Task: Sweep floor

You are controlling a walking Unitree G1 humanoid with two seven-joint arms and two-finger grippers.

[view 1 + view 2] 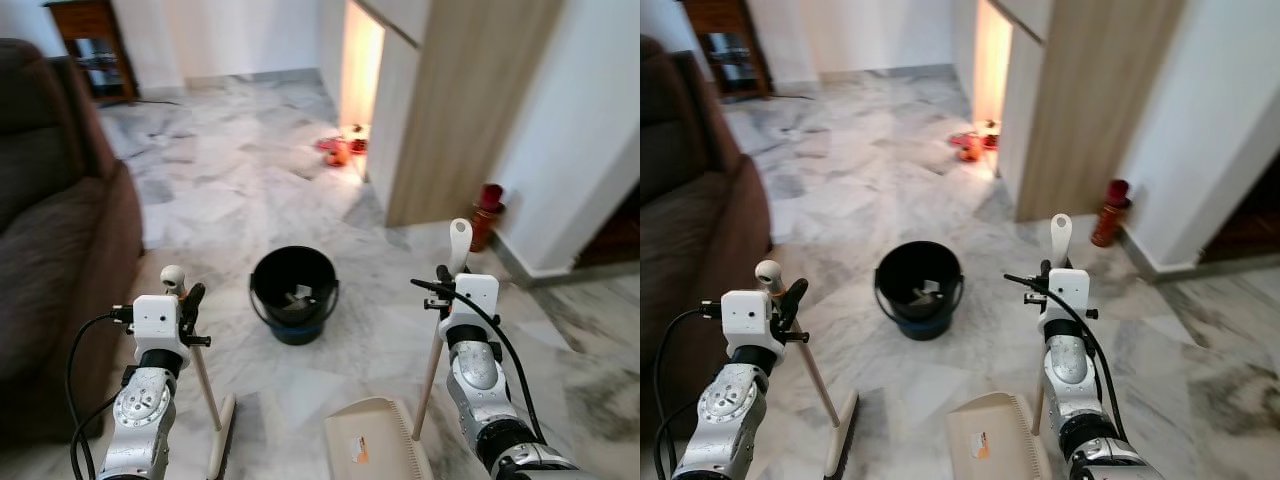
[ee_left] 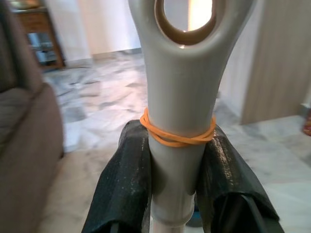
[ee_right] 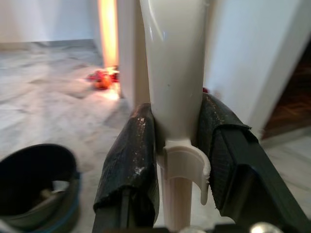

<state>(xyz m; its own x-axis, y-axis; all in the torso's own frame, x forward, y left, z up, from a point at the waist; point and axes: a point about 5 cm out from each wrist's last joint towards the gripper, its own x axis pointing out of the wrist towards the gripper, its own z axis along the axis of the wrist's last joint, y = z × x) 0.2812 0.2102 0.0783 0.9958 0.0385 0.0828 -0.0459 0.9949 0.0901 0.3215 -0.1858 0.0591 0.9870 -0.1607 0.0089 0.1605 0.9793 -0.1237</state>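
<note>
Broom (image 1: 205, 395) stands tilted on the marble floor (image 1: 230, 190), its grey handle (orange band around it) pinched by the left gripper (image 2: 176, 160). Right gripper (image 3: 177, 141) clamps the cream dustpan (image 1: 375, 440) handle upright. Between them, farther ahead, sits a black bucket (image 1: 293, 295), beside a brown sofa (image 1: 55, 240).

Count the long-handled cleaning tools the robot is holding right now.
2. A cream broom with a wooden stick is gripped at its top by the left claw, near the brown sofa. A cream plastic dustpan is held by its handle in the right claw.
</note>
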